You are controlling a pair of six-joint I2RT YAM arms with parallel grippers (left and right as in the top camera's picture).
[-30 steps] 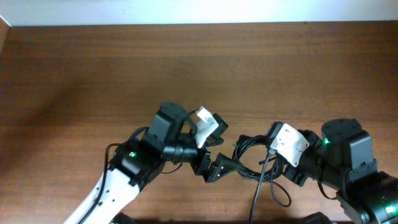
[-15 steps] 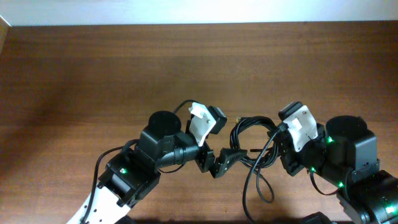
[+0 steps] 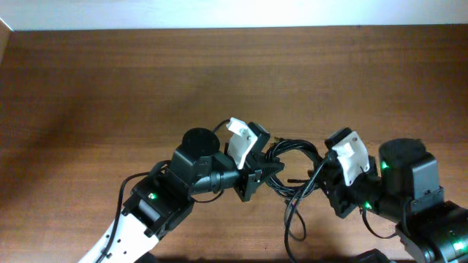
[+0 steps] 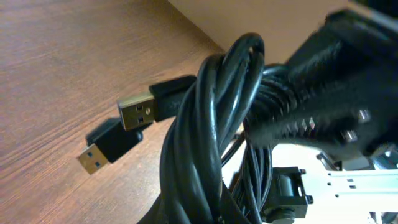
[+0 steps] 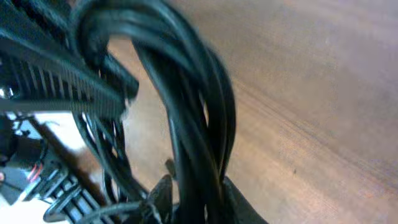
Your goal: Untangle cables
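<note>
Counter (image 3: 110,80) is brown wood grain, smooth and pretty matt, with just a soft sheen where the light lands. The cables (image 4: 205,124) have a black rubbery-looking jacket, smooth and a bit glossy, catching highlights along the curves. The two USB plugs (image 4: 137,112) have shiny bare metal shells on matt black plastic bodies. Arm housings (image 3: 197,150) look like matt black plastic, and the wrist covers (image 3: 241,139) are smooth white plastic.
</note>
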